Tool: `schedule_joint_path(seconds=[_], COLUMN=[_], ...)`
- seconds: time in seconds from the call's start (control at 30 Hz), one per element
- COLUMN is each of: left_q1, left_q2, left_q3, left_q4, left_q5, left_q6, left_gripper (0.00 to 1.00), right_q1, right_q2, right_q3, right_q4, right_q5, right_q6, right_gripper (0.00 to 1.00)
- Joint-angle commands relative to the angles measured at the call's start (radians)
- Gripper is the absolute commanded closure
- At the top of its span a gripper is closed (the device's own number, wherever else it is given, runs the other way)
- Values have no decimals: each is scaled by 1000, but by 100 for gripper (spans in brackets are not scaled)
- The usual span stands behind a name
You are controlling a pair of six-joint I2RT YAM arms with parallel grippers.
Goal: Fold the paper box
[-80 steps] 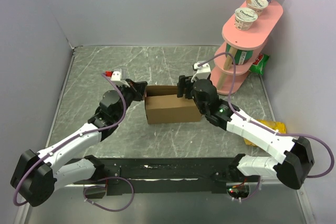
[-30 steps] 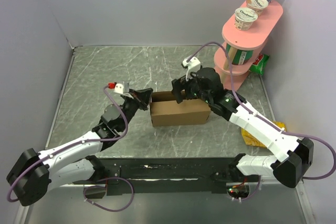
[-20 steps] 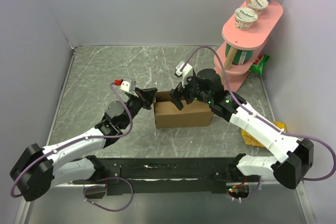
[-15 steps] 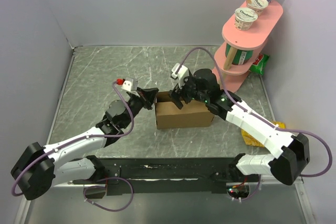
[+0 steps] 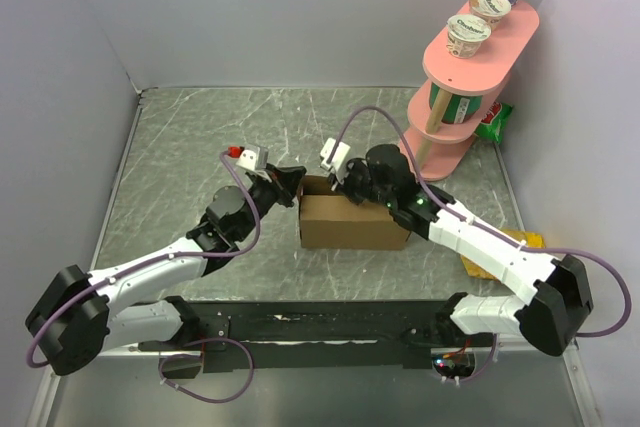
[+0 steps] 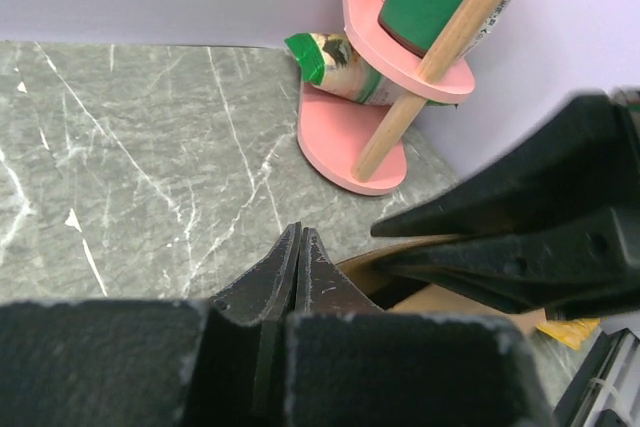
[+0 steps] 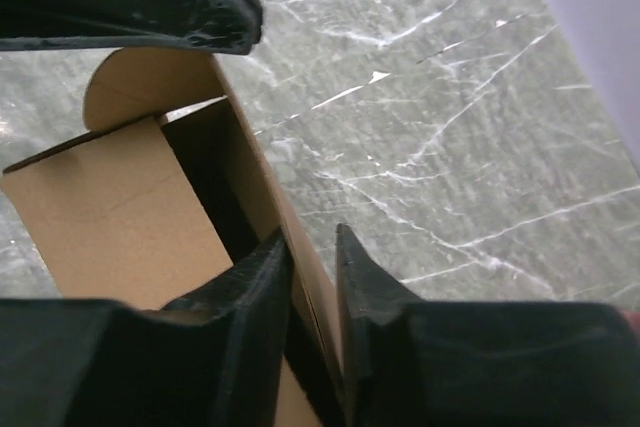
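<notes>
The paper box [image 5: 352, 225] is seen already raised into a rectangular body with a partly open top, its long brown walls upright, so the main forming is judged to be done. What is left, as far as can be told, is the finishing of the ends and the closing of the top: in the right wrist view a rounded flap [image 7: 140, 87] is seen standing free at the box's left end, and a brown panel is seen over most of the opening. The box is set on the counter [image 5: 200, 137] about midway between its left and right edges, somewhat nearer the near edge than the far one, and well apart from the pink stand [image 5: 455, 117] in the far right corner. The right gripper [image 5: 336, 175] is placed over the far left part of the box; one of its fingers [image 7: 262, 282] is seen inside the box and the other outside, drawn close with the far wall between them, so the wall is judged to be pinched. The left gripper [image 5: 291, 183] is held at the box's left end, just beside the rim; its fingers are pressed together with nothing between them, and whether the cardboard is touched cannot be told.
</notes>
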Motion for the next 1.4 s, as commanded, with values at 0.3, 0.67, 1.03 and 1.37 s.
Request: schedule_joint_path(seconds=[0.3, 0.67, 1.03, 1.37], left_q1=[-15, -14, -6, -3], left_q2=[16, -154, -118, -41], left_q3=[-8, -6, 148, 228], left_q4=[-216, -389, -598, -564], left_q5=[78, -19, 91, 87], left_q6=[-24, 17, 52, 94], left_gripper=[59, 16, 50, 57], right_q1=[102, 114, 120, 126], right_q2=[-53, -69, -49, -43], right_q3=[-135, -151, -131, -133], right_q4=[99, 104, 90, 86], right_q5=[179, 224, 233, 244], right_q6=[-18, -23, -24, -29], right_gripper=[77, 80, 80, 80])
